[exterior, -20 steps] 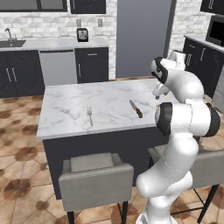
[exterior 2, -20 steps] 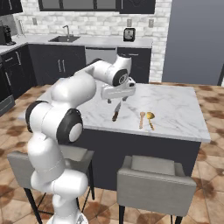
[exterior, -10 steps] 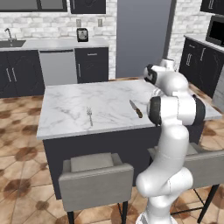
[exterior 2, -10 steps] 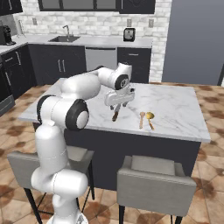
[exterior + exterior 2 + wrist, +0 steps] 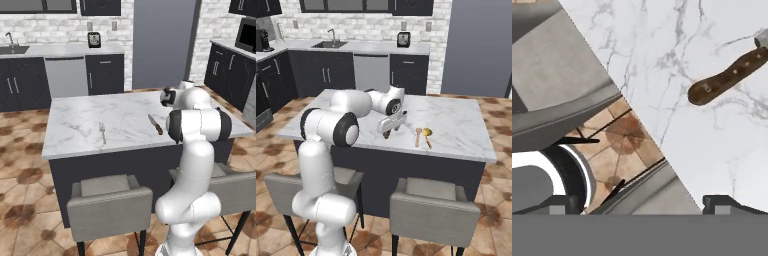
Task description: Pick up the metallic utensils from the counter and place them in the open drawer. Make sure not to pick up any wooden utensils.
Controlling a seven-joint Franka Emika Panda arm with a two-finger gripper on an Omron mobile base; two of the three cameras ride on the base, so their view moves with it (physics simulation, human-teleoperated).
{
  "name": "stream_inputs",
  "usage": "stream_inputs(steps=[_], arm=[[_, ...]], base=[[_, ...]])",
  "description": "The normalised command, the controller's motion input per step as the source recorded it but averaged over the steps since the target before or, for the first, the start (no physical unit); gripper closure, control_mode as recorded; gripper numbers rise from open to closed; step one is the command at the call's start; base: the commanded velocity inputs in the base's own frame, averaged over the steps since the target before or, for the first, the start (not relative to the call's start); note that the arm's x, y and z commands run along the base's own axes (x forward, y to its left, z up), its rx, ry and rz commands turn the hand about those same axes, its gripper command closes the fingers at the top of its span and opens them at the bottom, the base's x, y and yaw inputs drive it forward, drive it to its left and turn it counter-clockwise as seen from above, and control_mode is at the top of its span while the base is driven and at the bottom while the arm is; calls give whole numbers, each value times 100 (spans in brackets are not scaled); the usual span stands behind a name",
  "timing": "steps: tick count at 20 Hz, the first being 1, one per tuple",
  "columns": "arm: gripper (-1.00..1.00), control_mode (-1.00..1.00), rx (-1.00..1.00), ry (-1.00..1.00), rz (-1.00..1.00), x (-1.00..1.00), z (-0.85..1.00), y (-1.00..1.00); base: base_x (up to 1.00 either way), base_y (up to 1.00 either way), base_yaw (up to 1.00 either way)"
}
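A dark-cabinet kitchen with a white brick back wall and a terracotta tiled floor is seen, and in its middle a marble-topped island is set, the bench (image 5: pixel 75 117); two grey stools (image 5: pixel 110 205) are drawn up against its near side. On the bench a small silver fork (image 5: pixel 102 132) is laid toward the near edge, well apart from the knife (image 5: pixel 156 125), which is placed further toward the right end with its dark brown handle pointing at the near edge; in the hand view the handle (image 5: pixel 727 77) is seen at upper right, lying flat on the marble. In the right base view two small wooden utensils (image 5: pixel 423 136) are found side by side near the near edge, just beside the end effector (image 5: pixel 390 127); the end effector is held low over the near edge of the bench, close to the knife, its fingers (image 5: pixel 727 202) spread wide apart with nothing between them.
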Motion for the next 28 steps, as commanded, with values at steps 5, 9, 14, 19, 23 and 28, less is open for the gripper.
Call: stream_inputs(steps=[5,9,14,19,23,28], arm=[[-100,-100,0,-1,-1,0,2,7],[-100,-100,-2,0,-15,16,8,31],[-100,-100,-5,0,-29,50,5,46],[-100,-100,1,0,-36,82,-7,9],[-100,-100,4,-3,-37,66,-9,0],[-100,-100,0,0,-15,37,0,0]], base=[[0,0,0],[0,0,0],[0,0,0],[0,0,0],[0,0,0],[0,0,0]])
